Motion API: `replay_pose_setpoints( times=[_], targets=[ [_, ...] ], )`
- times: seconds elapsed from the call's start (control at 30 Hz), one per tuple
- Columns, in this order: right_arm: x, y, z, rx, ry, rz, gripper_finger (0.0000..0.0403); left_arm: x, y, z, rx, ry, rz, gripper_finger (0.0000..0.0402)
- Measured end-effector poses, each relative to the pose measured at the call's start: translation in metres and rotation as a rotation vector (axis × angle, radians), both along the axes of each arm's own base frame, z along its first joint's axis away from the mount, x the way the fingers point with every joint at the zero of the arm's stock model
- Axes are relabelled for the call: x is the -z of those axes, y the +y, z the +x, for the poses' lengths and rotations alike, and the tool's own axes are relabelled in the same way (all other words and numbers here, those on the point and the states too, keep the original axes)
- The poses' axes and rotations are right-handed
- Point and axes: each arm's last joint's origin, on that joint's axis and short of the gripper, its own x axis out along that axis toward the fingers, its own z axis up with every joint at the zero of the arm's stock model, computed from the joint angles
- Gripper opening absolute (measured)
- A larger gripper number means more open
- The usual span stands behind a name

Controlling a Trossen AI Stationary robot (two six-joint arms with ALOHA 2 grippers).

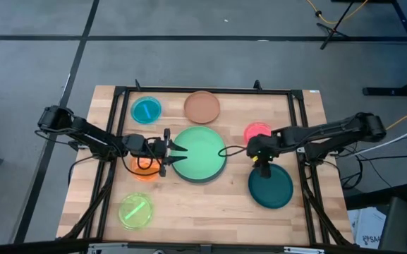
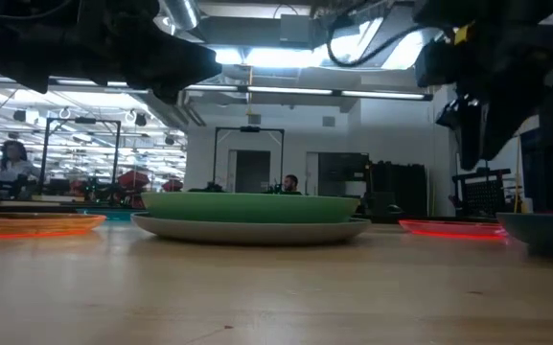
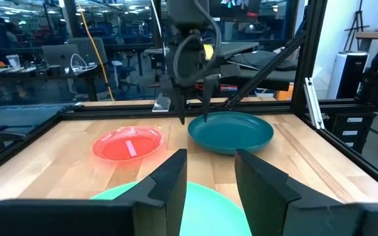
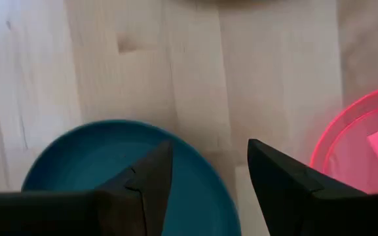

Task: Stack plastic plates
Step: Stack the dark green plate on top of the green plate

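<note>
While the high view mostly hides it, grey plate under green plate, left hand and right hand both open, empty.

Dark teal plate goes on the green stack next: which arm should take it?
Right. The right gripper hangs open-jawed over the dark teal plate's rim; the left gripper is across the light green plate.

Light wooden slatted table inside black metal frame; grey floor; seated person in background.
</note>
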Motion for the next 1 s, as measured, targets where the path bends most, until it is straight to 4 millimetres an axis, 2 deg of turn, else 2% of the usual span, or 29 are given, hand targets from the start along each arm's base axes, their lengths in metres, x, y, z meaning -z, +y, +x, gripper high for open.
replay_pose_setpoints(
  times=[0.2, 0.4, 0.6, 0.7, 1.0],
  targets=[
    [0.009, 0.003, 0.0, -0.001, 0.094, 0.056, 0.0188, 0.0, 0.0, 0.0, 0.002, 0.005, 0.001, 0.0121],
    [0.012, 0.018, -0.008, -0.013, 0.153, 0.054, 0.0188, 0.001, 0.0, 0.0, 0.002, 0.006, 0.002, 0.0121],
    [0.015, 0.036, -0.016, -0.074, 0.149, -0.094, 0.0188, 0.002, 0.0, 0.0, -0.002, 0.022, 0.003, 0.0121],
    [0.021, 0.035, -0.02, -0.068, 0.16, -0.151, 0.0188, 0.002, 0.0, 0.0, -0.004, 0.022, 0.003, 0.0121],
    [0.05, 0.019, -0.034, -0.003, 0.254, -0.133, 0.0188, 0.002, 0.0, 0.0, -0.007, 0.02, -0.001, 0.0121]
  ],
)
